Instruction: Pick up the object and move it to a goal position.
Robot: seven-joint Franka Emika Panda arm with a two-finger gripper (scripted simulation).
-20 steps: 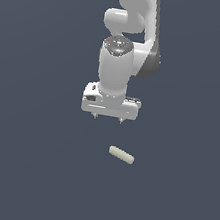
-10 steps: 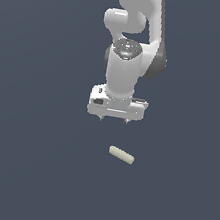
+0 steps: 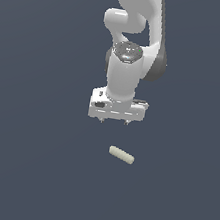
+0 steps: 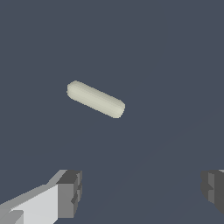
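Note:
The object is a small cream rod with rounded ends [image 3: 121, 155] lying flat on the dark grey surface, in front of and a little to the exterior view's right of my gripper. It also shows in the wrist view [image 4: 96, 99], lying at a slant ahead of the fingers. My gripper [image 3: 114, 121] points down, above the surface and behind the rod, apart from it. It is open and empty: in the wrist view the two fingertips [image 4: 70, 192] stand wide apart with nothing between them.
The plain dark grey surface [image 3: 27, 159] fills both views. The white arm [image 3: 133, 45] rises above the gripper at the top of the exterior view. No other objects show.
The arm has moved down and a little toward the exterior view's right, closer to the rod. The rod has not moved. The gripper stays open.

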